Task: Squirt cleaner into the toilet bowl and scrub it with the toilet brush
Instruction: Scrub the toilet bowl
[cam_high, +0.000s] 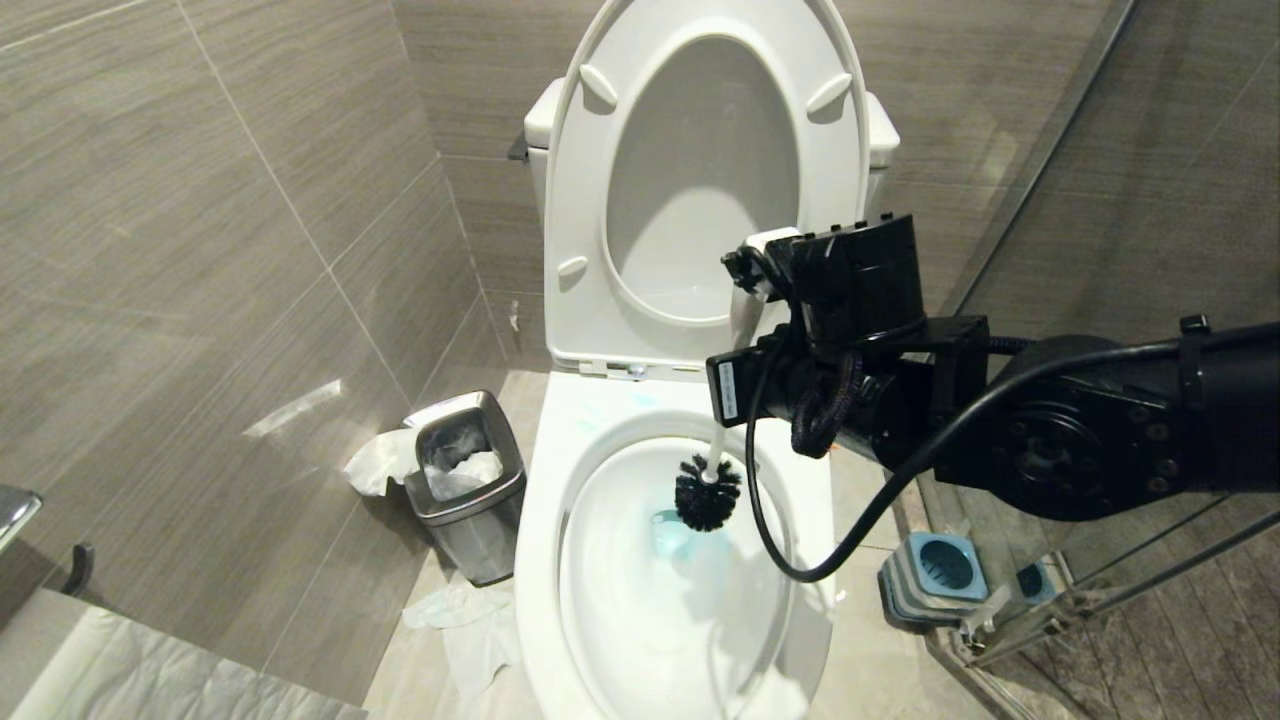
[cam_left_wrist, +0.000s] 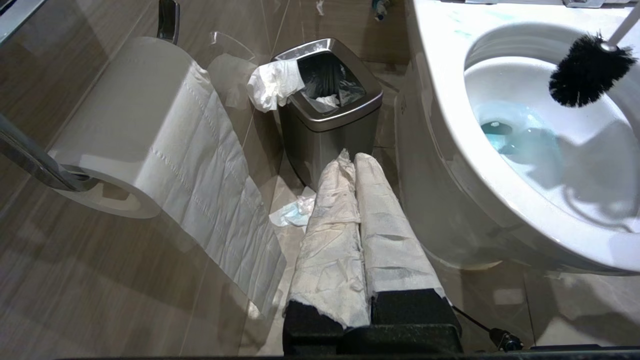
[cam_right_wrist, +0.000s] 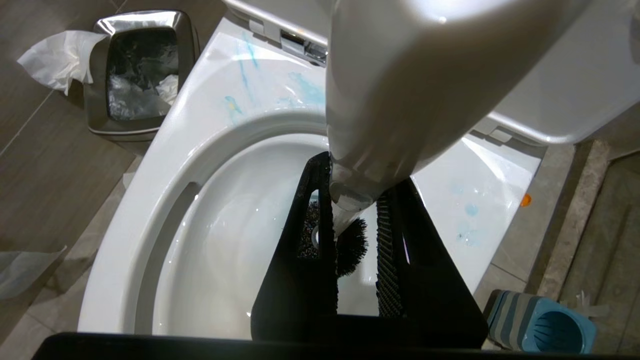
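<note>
1. The toilet bowl (cam_high: 560, 500) stands in the corner with its seat and lid up against the tank.
2. The right tool (cam_high: 745, 300) hangs over the back rim of the toilet bowl. Its two black fingers (cam_right_wrist: 310, 240) are clamped on the white handle of the toilet brush (cam_high: 708, 492).
3. The black bristle head hangs inside the toilet bowl, near the back wall and above the blue water (cam_high: 672, 535). I cannot tell if it touches the wall.
4. Blue streaks (cam_right_wrist: 305, 90) lie on the back rim of the toilet bowl.
5. The left tool (cam_left_wrist: 356, 210) is in front of the bin and the toilet bowl. Its two fingers, wrapped in white paper, are pressed together with nothing between them.
6. A steel bin (cam_high: 468, 480) stands just beside the toilet bowl, with tissue (cam_high: 380, 462) hanging over its edge.
7. A blue-and-grey brush holder (cam_high: 935, 575) sits on the floor on the other side of the toilet bowl.
8. A toilet paper roll (cam_left_wrist: 130, 130) hangs on the wall in front of the bin.
</note>
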